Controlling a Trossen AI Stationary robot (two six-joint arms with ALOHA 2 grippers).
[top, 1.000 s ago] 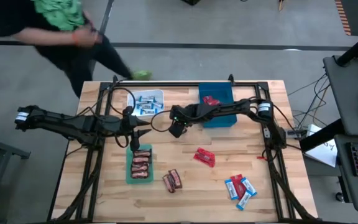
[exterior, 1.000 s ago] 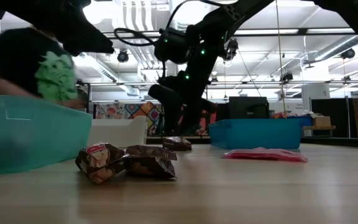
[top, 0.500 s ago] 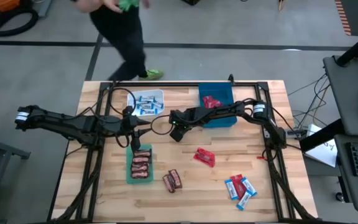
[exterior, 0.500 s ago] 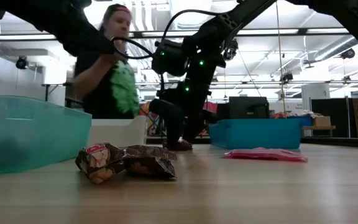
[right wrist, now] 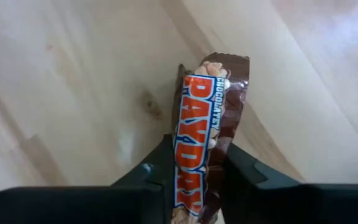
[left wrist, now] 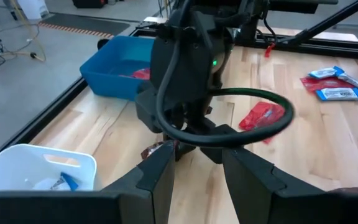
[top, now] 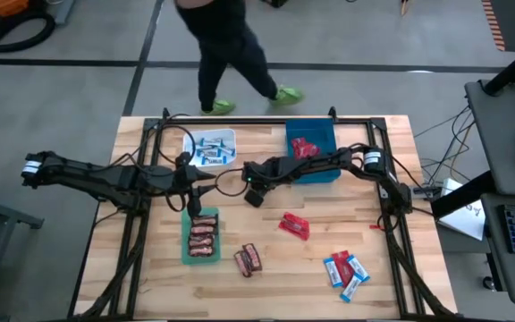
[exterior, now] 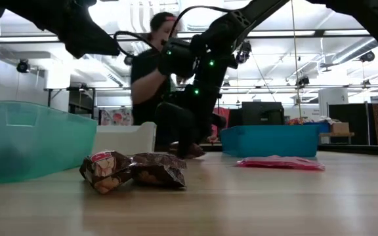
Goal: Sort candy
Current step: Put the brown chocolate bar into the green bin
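My right gripper (top: 254,197) (right wrist: 197,167) is down at the table's middle, shut on a dark brown candy bar (right wrist: 205,118) that lies flat on the wood. My left gripper (top: 195,190) (left wrist: 201,177) hovers open just left of it, with nothing between its fingers, above the green bin (top: 189,253) that holds brown bars. Blue-and-white candy fills the white bin (top: 189,140). Red candy lies in the blue bin (top: 325,170). Loose on the table are two brown bars (top: 248,259), a red packet (top: 293,225) and blue-and-white bars (top: 347,271). My right gripper pinches the brown bar's two long sides (right wrist: 180,155) between its two fingers, toward one end of the bar. The fingers come from above, slanting down from the table's right, and stand on either side of the bar's width. The bar lies flat on the table.
A person walks on the floor beyond the table's far edge (top: 231,45). The black frame rails (top: 240,122) run around the table. In the low view the two loose brown bars (exterior: 133,172) lie nearest, with bare wood in front of them.
My right gripper has sunk onto the brown bar at the table's middle and its fingers have come in on the bar's sides. The bar has stayed on the wood. The person behind the table has walked from left to right.
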